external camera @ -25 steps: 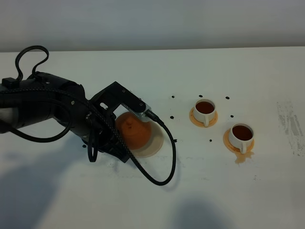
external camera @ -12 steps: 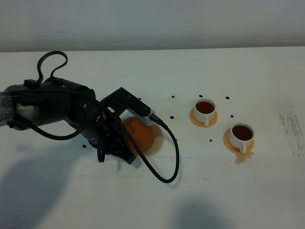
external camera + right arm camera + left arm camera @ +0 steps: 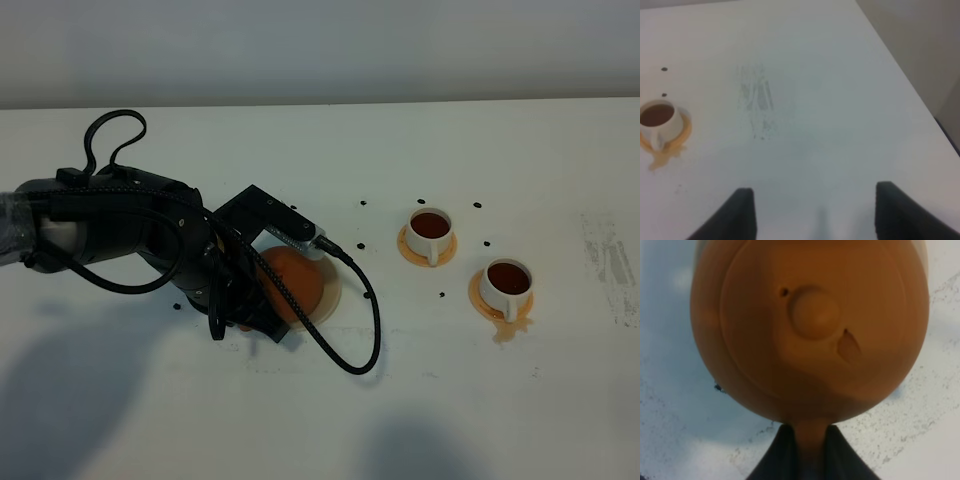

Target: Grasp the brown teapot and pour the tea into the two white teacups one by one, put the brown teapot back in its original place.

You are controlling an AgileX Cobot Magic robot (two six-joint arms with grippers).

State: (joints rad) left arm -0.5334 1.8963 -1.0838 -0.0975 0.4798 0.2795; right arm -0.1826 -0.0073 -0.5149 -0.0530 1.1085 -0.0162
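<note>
White desk (image 3: 320, 430) carried everything. Left hand (image 3: 809, 452) pinched brown teapot (image 3: 810, 330) by handle, teapot resting on cream coaster (image 3: 331, 297). Two white teacups (image 3: 430, 229) (image 3: 505, 283) on orange saucers well right, holding tea (image 3: 431, 224); spill beside nearer saucer. Right hand (image 3: 812, 210) spread over bare desk.

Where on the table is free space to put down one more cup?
Bare table lies in front of the two white teacups, and behind them toward the wall. It is crowded around the brown teapot, where the left arm and cable lie.
</note>
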